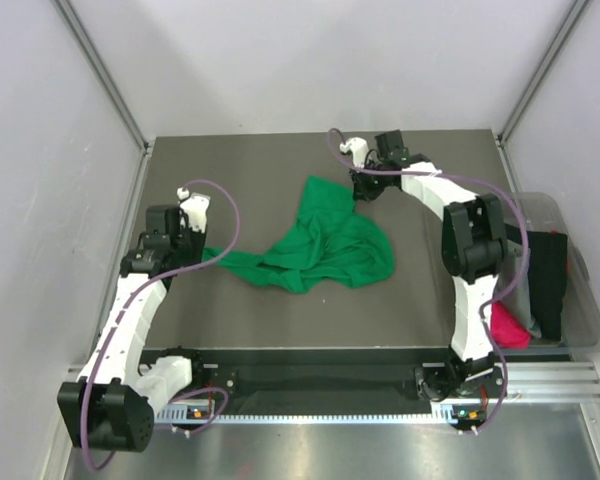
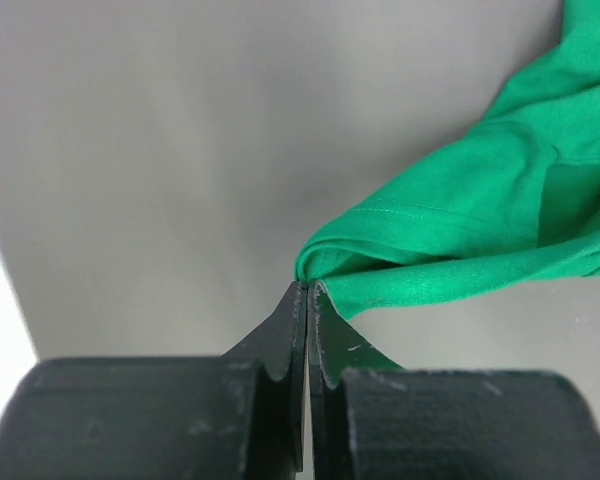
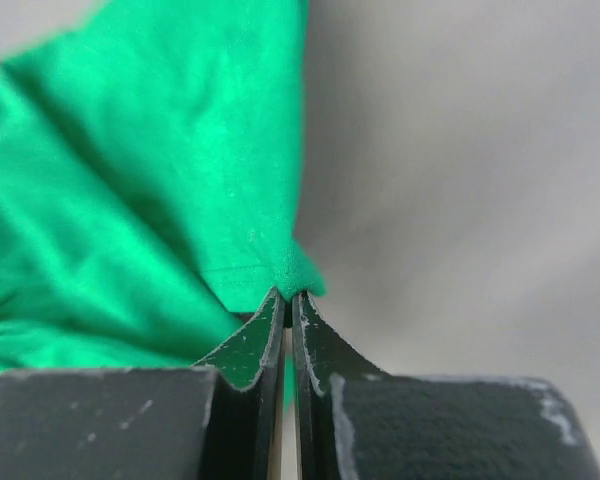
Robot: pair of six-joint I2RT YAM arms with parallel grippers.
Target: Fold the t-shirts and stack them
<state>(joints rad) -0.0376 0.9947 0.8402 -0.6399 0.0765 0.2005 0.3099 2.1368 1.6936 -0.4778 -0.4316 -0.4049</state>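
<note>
You've got one green t-shirt (image 1: 325, 245) crumpled in the middle of the table (image 1: 230, 180). Your left gripper (image 2: 308, 290) is clamped on its left corner, and your right gripper (image 3: 285, 295) pinches its far edge. The bin (image 1: 583, 300) on the right has one black shirt (image 1: 548, 280) and one magenta shirt (image 1: 507, 328).

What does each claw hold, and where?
Left claw pinches a hemmed edge of the green t-shirt; right claw pinches a hemmed corner at its far end.

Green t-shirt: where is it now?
Top view: the green t-shirt lies crumpled centrally on the table, its left end pinched by the left gripper, its far edge by the right gripper.
</note>
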